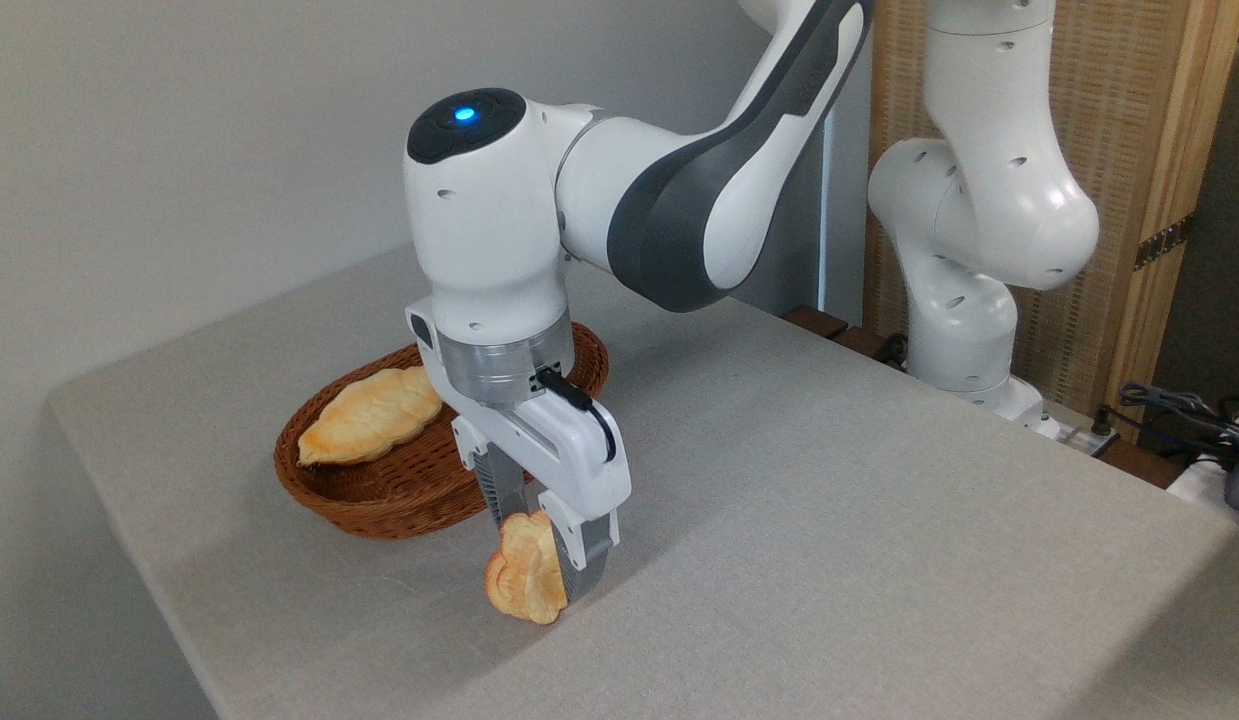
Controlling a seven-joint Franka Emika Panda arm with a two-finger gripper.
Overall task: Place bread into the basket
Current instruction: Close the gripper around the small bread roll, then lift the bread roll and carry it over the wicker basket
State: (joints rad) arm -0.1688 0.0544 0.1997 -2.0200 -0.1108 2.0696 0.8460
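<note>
A: Bread [524,580] — where is it, and why on edge?
B: It stands upright on the table [829,520], just beside the basket [379,505]. My gripper [544,570] is closing across its flat faces, since on edge it offers a width my fingers can span.

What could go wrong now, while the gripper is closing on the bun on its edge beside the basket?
1. The gripper is closing on the bun standing on edge, apparently near its top; it may slip or swing when lifted.
2. The basket rim is close to the left; a low sideways move may hit it and push the basket.
3. The loaf already fills the basket's left part, so a drop there may land on it and roll out.
</note>
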